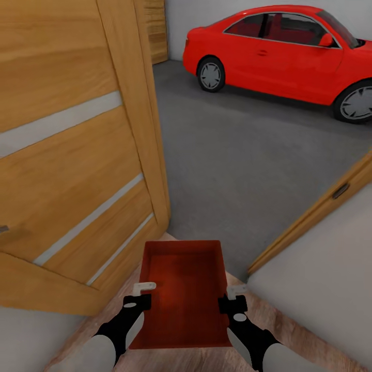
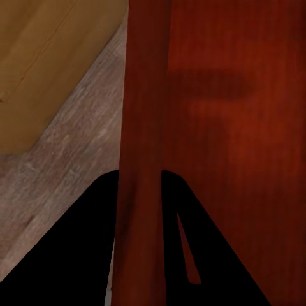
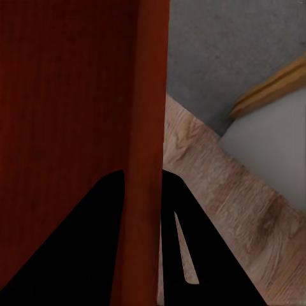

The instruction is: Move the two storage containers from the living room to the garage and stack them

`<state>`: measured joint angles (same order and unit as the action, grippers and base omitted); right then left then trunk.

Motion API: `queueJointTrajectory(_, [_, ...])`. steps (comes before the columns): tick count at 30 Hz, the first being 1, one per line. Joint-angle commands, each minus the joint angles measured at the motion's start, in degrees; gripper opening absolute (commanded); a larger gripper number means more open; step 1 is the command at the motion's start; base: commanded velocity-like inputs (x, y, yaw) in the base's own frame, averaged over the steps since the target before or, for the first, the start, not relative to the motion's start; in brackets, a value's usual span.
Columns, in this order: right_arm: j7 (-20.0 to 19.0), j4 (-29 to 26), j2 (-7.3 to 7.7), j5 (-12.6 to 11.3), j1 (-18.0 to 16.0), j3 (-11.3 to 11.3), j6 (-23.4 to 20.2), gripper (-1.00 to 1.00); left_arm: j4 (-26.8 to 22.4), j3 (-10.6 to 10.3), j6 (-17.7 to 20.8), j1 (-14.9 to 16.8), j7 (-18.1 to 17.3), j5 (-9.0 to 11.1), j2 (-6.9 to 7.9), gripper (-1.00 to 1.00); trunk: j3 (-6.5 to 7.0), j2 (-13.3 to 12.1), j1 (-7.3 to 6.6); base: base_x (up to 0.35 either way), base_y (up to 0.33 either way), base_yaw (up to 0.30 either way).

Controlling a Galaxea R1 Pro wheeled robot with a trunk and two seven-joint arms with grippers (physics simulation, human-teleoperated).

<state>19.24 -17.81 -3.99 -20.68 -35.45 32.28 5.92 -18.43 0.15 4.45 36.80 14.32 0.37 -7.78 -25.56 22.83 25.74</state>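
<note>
Head view: red-orange storage container [image 1: 183, 294] sits at bottom centre of frame, held level btwn both arms, open side up, nothing visible inside. Left gripper [image 1: 143, 287] is on its left wall, right gripper [image 1: 236, 291] on its right wall, roughly opposite each other near the container's mid-length. It's carried in the air over a strip of light wood-plank flooring [image 1: 289, 323] at the bottom of frame, right at the doorway threshold.

Left wrist view: jaws pinching the container's left wall [image 2: 141, 127], one black finger [image 2: 70, 248] on the outer side, the other on the inner side, wall running straight up btwn them. Container's inner bottom fills the right part of that pic; wood planks and a bit of door at the other side.

Right wrist view: same grip, jaws clamped on the right wall [image 3: 148, 127], one finger [image 3: 217, 255] outside, one inside.

Orange-brown wooden door [image 1: 67, 155] w/ pale horizontal strips stands open, filling the left half of frame. Door frame [image 1: 315, 212] runs diagonally at lower right, beside a white wall [image 1: 330, 263]. Beyond the doorway: dark grey concrete floor [image 1: 243, 160] across centre frame. Red car [image 1: 279, 51] parked at upper right, well apart from the container.
</note>
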Motion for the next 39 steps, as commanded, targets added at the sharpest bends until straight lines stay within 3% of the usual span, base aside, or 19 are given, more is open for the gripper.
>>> queueJointTrajectory(1, [1.15, 0.14, 0.03, -0.94, -0.13, -1.17, 0.49, -1.0, -0.18, -0.67, 0.42, -0.06, 0.88, -1.11, 0.05, -1.0, -0.08, 0.09, 0.05, 0.199, 0.261, -0.003])
queueJointTrajectory(7, [1.15, 0.14, 0.03, -0.94, -0.1, -1.17, 0.49, -1.0, -0.2, -0.67, 0.17, -0.06, 0.88, -1.13, 0.05, -1.0, -0.08, 0.09, 0.05, 0.145, 0.165, -0.085])
queueJointTrajectory(34, [1.15, 0.14, 0.06, -0.94, -0.13, -1.17, 0.49, -1.0, -0.2, -0.67, 0.15, -0.06, 0.88, -0.99, 0.1, -1.0, -0.08, 0.09, 0.05, 0.003, 0.003, -0.25])
queueJointTrajectory(39, [1.15, 0.14, 0.09, -0.94, -0.13, -1.17, 0.49, -1.0, -0.2, -0.67, 0.52, -0.06, 0.73, -0.91, 0.13, -1.0, -0.08, 0.09, 0.05, 0.133, 0.209, -0.033])
